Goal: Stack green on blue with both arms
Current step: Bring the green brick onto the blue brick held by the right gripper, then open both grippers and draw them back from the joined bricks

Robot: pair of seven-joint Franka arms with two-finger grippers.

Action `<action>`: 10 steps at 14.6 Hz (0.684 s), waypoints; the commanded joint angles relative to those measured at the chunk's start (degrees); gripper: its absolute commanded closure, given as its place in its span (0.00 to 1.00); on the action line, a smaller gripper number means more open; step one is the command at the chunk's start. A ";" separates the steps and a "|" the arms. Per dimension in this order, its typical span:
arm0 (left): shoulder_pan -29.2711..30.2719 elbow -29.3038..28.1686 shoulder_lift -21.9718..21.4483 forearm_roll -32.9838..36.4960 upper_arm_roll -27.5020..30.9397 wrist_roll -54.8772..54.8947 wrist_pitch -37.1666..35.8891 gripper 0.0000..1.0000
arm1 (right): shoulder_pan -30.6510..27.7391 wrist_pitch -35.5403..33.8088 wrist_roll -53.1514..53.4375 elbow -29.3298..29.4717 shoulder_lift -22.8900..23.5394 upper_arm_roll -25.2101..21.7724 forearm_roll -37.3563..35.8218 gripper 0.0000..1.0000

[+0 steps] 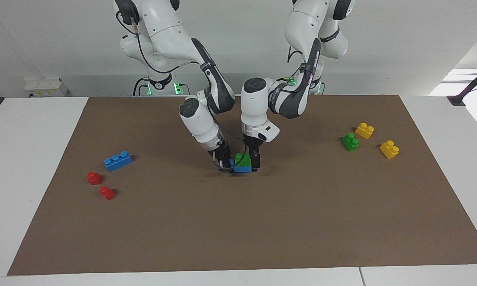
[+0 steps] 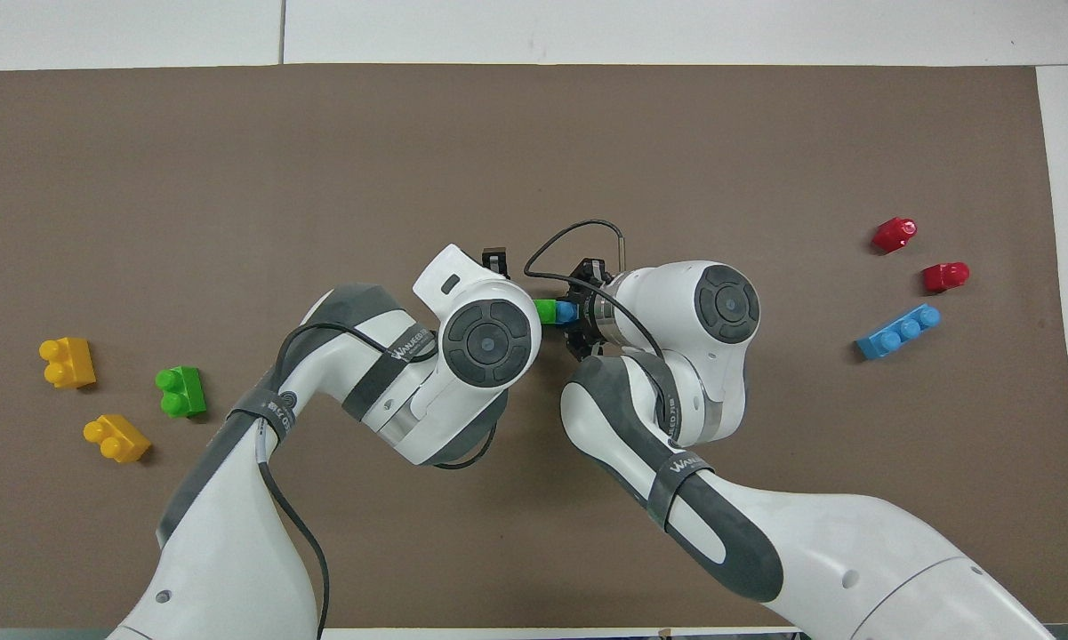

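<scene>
In the middle of the brown mat [image 1: 238, 222], a green brick [image 1: 243, 159] sits on top of a blue brick [image 1: 242, 169]. My left gripper [image 1: 250, 159] comes down from above and is open, one finger [image 1: 256, 161] standing just beside the green brick. My right gripper [image 1: 224, 162] is shut on the blue brick's end toward the right arm's side, low at the mat. From overhead only slivers of the green brick [image 2: 545, 310] and the blue brick [image 2: 566, 312] show between the two wrists.
A second blue brick [image 1: 118, 161] and two red bricks [image 1: 94, 177] [image 1: 107, 193] lie toward the right arm's end. Another green brick [image 1: 350, 141] and two yellow bricks [image 1: 364, 130] [image 1: 389, 149] lie toward the left arm's end.
</scene>
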 commanded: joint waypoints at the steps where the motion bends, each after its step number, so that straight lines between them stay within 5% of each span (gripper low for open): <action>1: 1.55 -0.71 -3.47 1.02 -0.08 7.50 -2.80 0.00 | -1.31 2.11 -1.95 -2.48 0.83 -0.12 1.19 0.54; 3: 2.78 -0.88 -4.44 1.02 -0.08 12.87 -3.25 0.00 | -1.23 2.02 -1.86 -2.30 0.83 -0.12 1.28 0.26; 10: 5.94 -1.06 -5.32 1.02 -0.25 30.81 -4.74 0.00 | -3.33 0.19 -2.30 -0.90 0.66 -0.12 1.19 0.18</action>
